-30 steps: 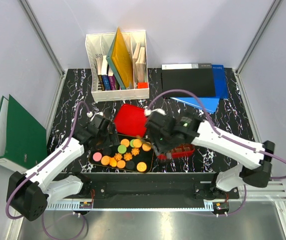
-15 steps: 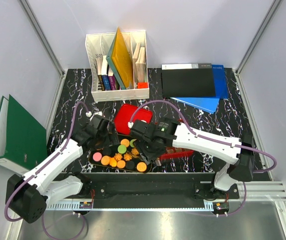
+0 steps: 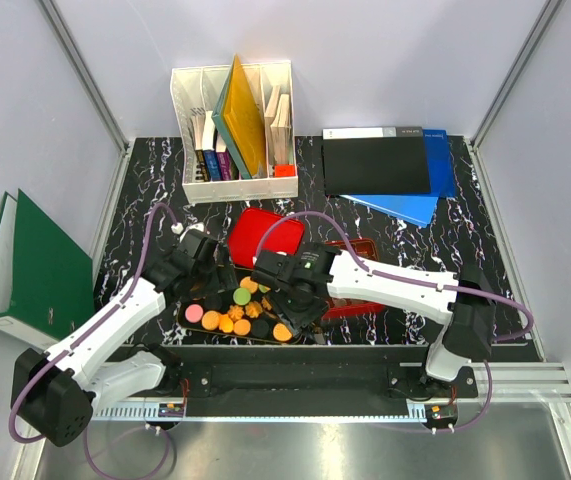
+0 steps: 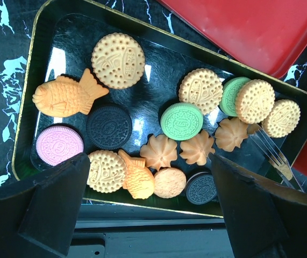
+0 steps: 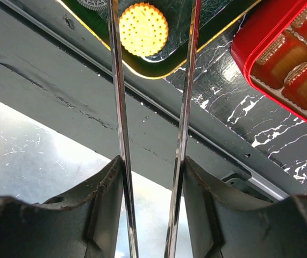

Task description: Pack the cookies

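Note:
The cookies (image 3: 227, 321) lie in a black gold-rimmed tray (image 3: 191, 296): round tan, green, pink and black discs, flower shapes and two fish shapes (image 4: 181, 121). My left gripper (image 3: 211, 272) hovers open and empty over the tray's near edge (image 4: 149, 180). My right gripper (image 3: 292, 297) is shut on metal tongs (image 5: 115, 80). The two tong arms straddle a round tan cookie (image 5: 143, 29) at the tray's front right corner, and I cannot tell if they touch it. The forked tong tips also show in the left wrist view (image 4: 274, 158).
A red gridded tin (image 3: 363, 301) with empty cells (image 5: 290, 64) sits right of the tray. Its red lid (image 3: 258, 236) lies behind the tray. A white book rack (image 3: 233, 130), black and blue folders (image 3: 380, 165) and a green binder (image 3: 35, 265) stand around.
My right arm has swung left from over the red tin to the tray's front right corner, carrying the tongs. The left arm has barely moved.

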